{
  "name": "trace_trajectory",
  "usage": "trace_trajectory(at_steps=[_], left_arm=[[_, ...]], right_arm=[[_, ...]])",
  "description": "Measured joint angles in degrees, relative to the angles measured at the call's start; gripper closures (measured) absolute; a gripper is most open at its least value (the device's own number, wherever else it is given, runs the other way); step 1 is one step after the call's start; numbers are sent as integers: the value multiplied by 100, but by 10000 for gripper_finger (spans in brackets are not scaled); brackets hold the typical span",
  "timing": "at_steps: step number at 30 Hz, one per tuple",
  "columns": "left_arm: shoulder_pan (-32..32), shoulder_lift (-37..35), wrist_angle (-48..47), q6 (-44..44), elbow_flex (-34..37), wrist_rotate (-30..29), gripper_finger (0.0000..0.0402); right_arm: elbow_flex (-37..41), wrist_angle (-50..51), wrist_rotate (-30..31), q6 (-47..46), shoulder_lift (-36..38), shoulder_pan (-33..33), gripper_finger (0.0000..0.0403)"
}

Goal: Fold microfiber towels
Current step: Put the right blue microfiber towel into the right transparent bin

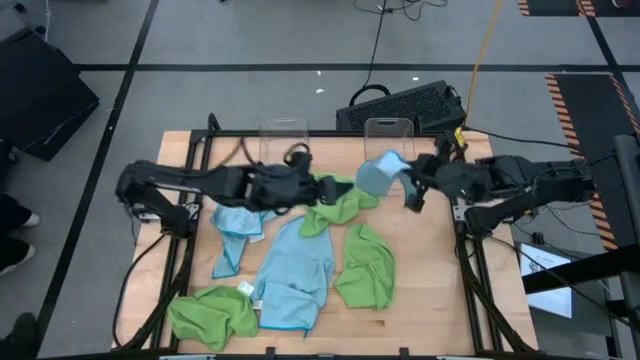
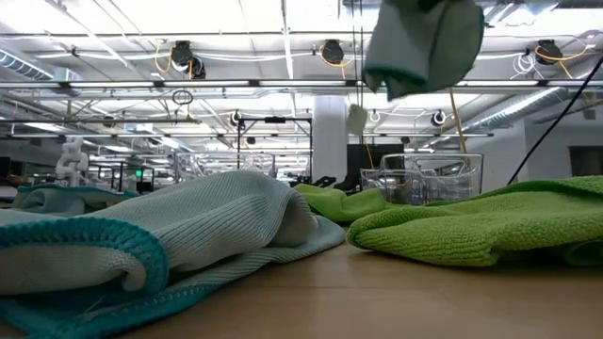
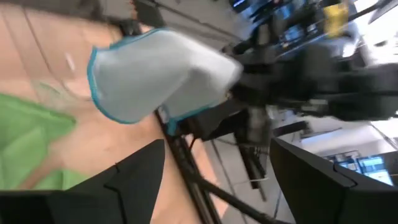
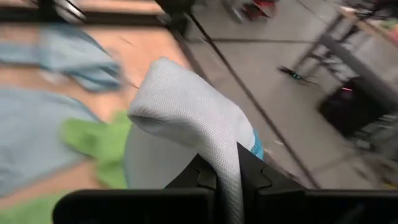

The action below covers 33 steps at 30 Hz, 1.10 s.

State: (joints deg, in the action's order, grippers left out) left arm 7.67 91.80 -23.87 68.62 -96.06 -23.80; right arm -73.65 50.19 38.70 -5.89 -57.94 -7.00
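The towel (image 1: 378, 174) pinched in my dark right gripper (image 4: 227, 177) is pale blue with a teal stitched edge. On the light wooden table (image 1: 425, 260), lime green towels (image 1: 364, 264) lie among more light blue towels (image 1: 292, 270) with that teal trim.

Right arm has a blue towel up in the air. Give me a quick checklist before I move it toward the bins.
1. Right hand shut on the folded light blue towel: ok.
2. Towel lifted clear of the table, seen hanging high in the low view: ok.
3. Left hand open, holding nothing: ok.
4. Left hand clear of the lifted towel: not ok, it sits close beside it.
5. Clear bins upright at the table's far edge: ok.
6. Bins empty: ok.
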Motion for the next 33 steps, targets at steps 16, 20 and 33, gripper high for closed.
trace_trajectory(at_steps=[16,20,33], left_arm=[[110,-755,-1958,54,1,-144,110],[156,-766,-1933,136,5,-132,110],[203,-760,-1922,715,5,-148,110]], right_arm=[[1994,-2769,-1369,3340,-371,3588,395],[2430,-3666,-1846,3912,-742,4160,395],[2699,-5494,-2070,5137,-2314,5073,390]])
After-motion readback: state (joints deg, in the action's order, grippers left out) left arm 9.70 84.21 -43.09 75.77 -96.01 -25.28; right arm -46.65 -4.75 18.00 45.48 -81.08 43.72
